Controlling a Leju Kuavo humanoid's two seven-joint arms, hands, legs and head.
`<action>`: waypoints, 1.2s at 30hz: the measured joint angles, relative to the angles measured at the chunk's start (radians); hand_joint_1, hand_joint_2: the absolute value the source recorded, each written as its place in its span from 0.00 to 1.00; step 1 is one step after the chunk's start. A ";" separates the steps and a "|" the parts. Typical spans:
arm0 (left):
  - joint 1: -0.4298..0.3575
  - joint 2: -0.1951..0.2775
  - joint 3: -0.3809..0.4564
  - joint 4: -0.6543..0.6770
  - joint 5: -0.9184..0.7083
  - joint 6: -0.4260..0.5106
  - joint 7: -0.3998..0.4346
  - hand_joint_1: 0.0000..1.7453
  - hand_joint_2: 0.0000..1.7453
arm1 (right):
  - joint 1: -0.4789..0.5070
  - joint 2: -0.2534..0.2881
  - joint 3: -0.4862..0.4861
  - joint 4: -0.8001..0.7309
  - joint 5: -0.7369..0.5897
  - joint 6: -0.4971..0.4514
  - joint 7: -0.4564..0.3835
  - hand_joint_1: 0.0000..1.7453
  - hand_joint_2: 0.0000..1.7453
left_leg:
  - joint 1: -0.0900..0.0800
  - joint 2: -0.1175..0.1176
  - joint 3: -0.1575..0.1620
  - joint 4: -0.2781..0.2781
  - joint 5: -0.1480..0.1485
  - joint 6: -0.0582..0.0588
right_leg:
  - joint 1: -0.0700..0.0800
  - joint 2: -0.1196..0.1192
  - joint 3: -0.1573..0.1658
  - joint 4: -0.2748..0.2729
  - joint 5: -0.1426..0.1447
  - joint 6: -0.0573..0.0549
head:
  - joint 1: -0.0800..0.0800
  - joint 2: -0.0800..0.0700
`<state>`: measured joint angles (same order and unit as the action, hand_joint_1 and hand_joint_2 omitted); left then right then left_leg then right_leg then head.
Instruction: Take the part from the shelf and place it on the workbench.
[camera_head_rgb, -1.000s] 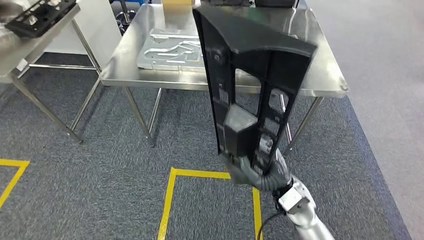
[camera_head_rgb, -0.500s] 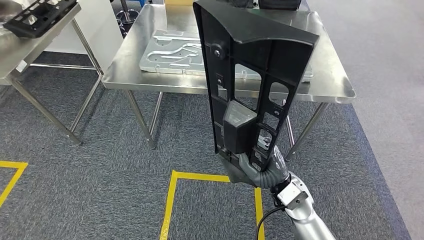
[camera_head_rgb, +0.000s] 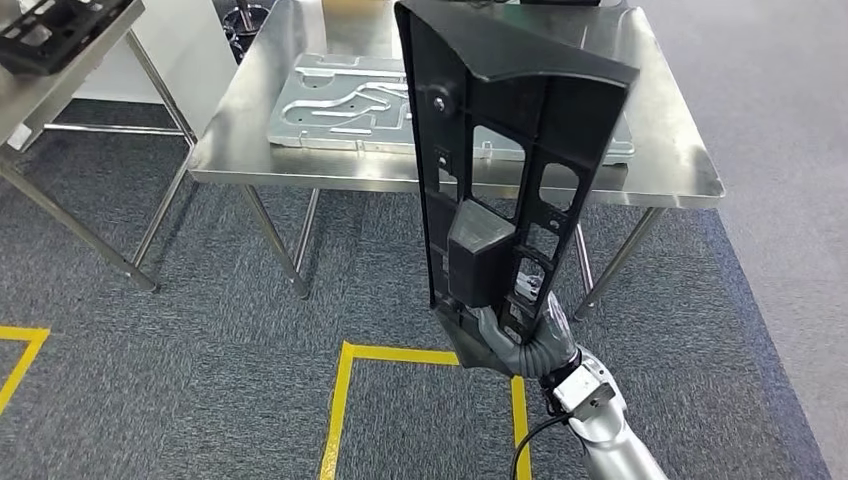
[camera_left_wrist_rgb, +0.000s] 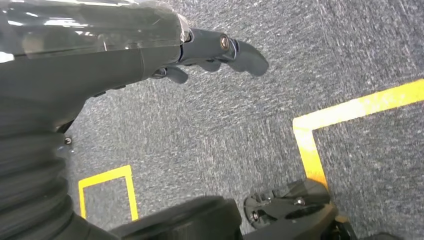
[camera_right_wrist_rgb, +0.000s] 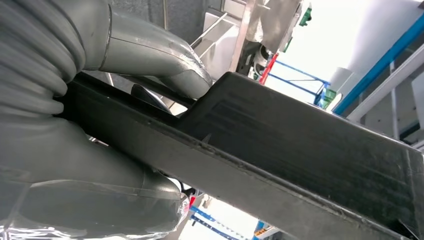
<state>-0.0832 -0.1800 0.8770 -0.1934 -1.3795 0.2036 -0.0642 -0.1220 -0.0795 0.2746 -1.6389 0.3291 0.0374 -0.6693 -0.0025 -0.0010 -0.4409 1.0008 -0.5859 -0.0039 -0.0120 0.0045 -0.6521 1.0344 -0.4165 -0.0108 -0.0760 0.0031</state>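
**Part upright in the right hand, workbench just ahead**

While the right hand (camera_head_rgb: 497, 338) grips the lower end of the black part (camera_head_rgb: 505, 150), I see the part standing nearly upright in the head view, its broad end uppermost and leaning a little to the right. In the right wrist view the grey thumb (camera_right_wrist_rgb: 150, 55) lies over one face of the part (camera_right_wrist_rgb: 300, 150) and the palm presses the other, so the hold is a firm clamp around the narrow end. The part is a long black plastic frame with several cut-out windows and a boxy block near its lower end; it hangs in the air over the carpet, and its top overlaps the near edge of the workbench (camera_head_rgb: 660, 150) in my view, though I cannot tell whether it is above the surface or still short of it.

The left hand (camera_left_wrist_rgb: 210, 50) hangs over the carpet with nothing in it, its dark fingers (camera_left_wrist_rgb: 247, 56) loosely curled and apart.

On the steel workbench lies a flat silver metal plate (camera_head_rgb: 340, 105) with stamped grooves. A second steel table (camera_head_rgb: 60, 70) stands off to the left, carrying another black part (camera_head_rgb: 50, 25). Yellow floor tape (camera_head_rgb: 345, 400) marks a rectangle on the grey carpet below the right arm.
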 joint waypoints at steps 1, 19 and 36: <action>-0.001 0.000 0.000 0.000 0.000 0.000 0.000 0.00 1.00 | -0.001 0.002 0.000 -0.001 0.000 0.000 0.000 1.00 1.00 | 0.001 0.000 -0.017 0.039 -0.019 -0.006 | -0.003 -0.001 0.007 -0.004 -0.004 -0.004 | 0.000 0.000; -0.006 -0.001 0.001 0.000 -0.003 0.000 -0.001 0.00 1.00 | 0.007 0.007 0.000 -0.013 0.002 -0.005 0.005 1.00 1.00 | 0.003 0.000 -0.100 -0.008 0.121 0.041 | -0.002 0.000 -0.053 0.208 -0.146 0.043 | 0.000 0.000; -0.033 -0.005 -0.013 -0.001 -0.031 -0.023 0.024 0.00 1.00 | 0.018 0.004 -0.058 -0.063 0.007 -0.013 0.034 1.00 1.00 | 0.007 -0.003 -0.235 0.305 -0.035 -0.020 | -0.009 -0.004 0.049 -0.017 -0.032 -0.002 | 0.000 0.000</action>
<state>-0.1166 -0.1845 0.8640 -0.1945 -1.4102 0.1810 -0.0403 -0.1045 -0.0752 0.2167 -1.7017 0.3366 0.0243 -0.6353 0.0044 -0.0038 -0.6757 1.3063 -0.6205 -0.0242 -0.0212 0.0005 -0.6032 1.0174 -0.4483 -0.0128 -0.0764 0.0031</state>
